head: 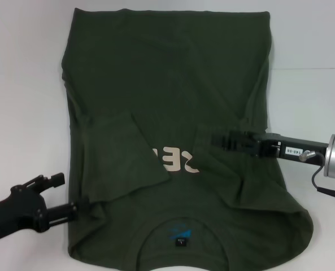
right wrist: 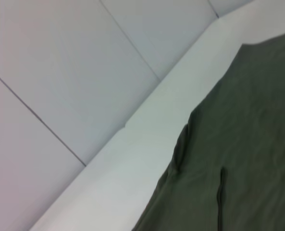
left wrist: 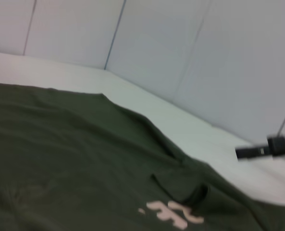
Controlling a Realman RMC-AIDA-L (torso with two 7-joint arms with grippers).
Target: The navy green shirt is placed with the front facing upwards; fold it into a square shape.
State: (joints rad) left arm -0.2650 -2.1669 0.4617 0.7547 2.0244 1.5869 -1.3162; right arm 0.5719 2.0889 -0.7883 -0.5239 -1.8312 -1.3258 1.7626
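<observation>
The navy green shirt point(head: 167, 84) lies flat on the white table, collar toward me and hem at the far side. Its left sleeve is folded inward over the chest and covers part of the cream lettering point(head: 178, 161). The right sleeve is also turned inward, in loose wrinkles. My right gripper point(head: 200, 139) reaches in from the right, with its tip over that folded sleeve beside the lettering. My left gripper point(head: 60, 197) is open at the shirt's near left edge, its lower finger by the shoulder cloth. The left wrist view shows the shirt point(left wrist: 84, 154) and the right gripper point(left wrist: 238, 153) farther off.
White table point(head: 20, 84) surrounds the shirt on the left, right and far sides. Pale wall panels point(right wrist: 60, 72) stand behind the table. The dark neck label point(head: 179, 241) with a blue mark sits inside the collar at the near edge.
</observation>
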